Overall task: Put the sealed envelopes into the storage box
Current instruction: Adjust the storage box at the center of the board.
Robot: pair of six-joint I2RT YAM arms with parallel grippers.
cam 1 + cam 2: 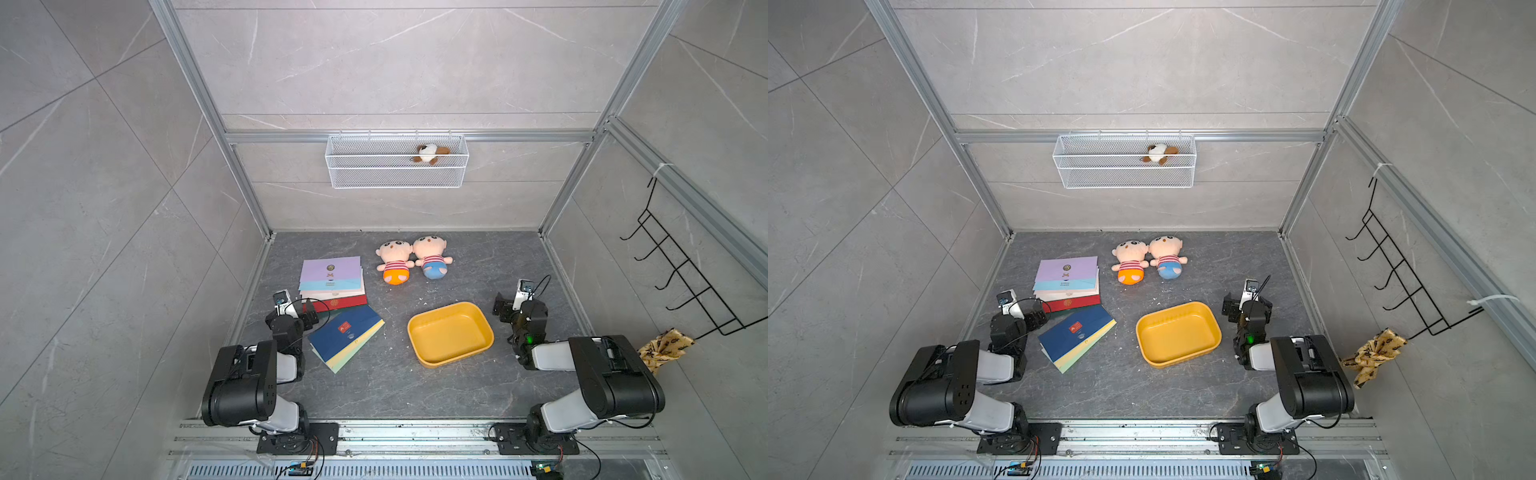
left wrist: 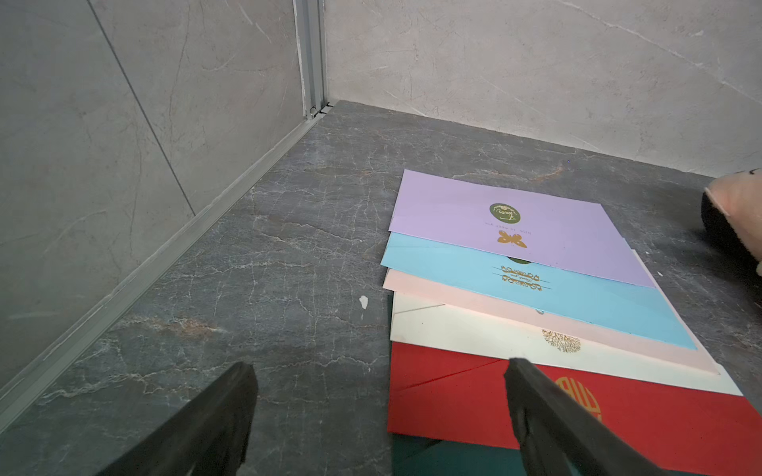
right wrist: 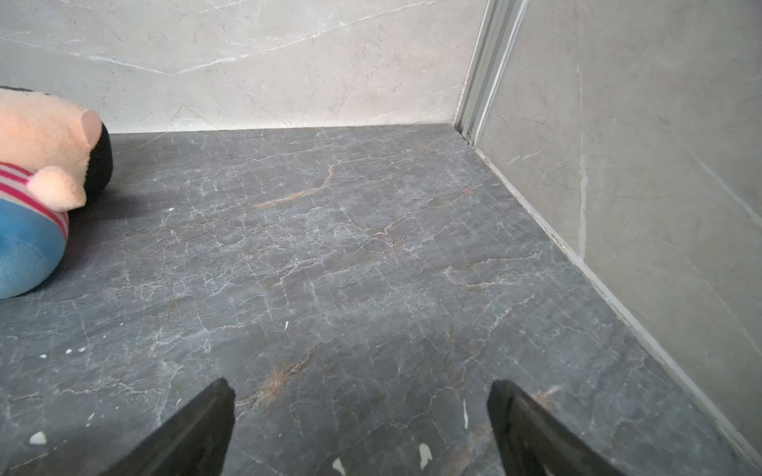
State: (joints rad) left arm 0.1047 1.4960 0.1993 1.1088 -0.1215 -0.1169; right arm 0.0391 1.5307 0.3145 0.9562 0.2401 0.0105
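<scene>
Fanned near the worktop's [image 1: 374, 386] left edge, seemingly to expose edges for pinching, the sealed envelopes [image 1: 332, 270] await the empty storage box [image 1: 449, 336]; left jaws and right jaws gape, holding nothing.

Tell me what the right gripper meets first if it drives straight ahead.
Nothing stands in its line: the right gripper, jaws open, faces bare table up to the back wall. The plush doll in blue lies off to one side. It seems angled down, so it may touch the table first.

Black arms [image 1: 241, 382] — pale grey links [image 1: 559, 405], thin black cables [image 1: 542, 284], green light [image 1: 530, 338], tapered jaws.
</scene>
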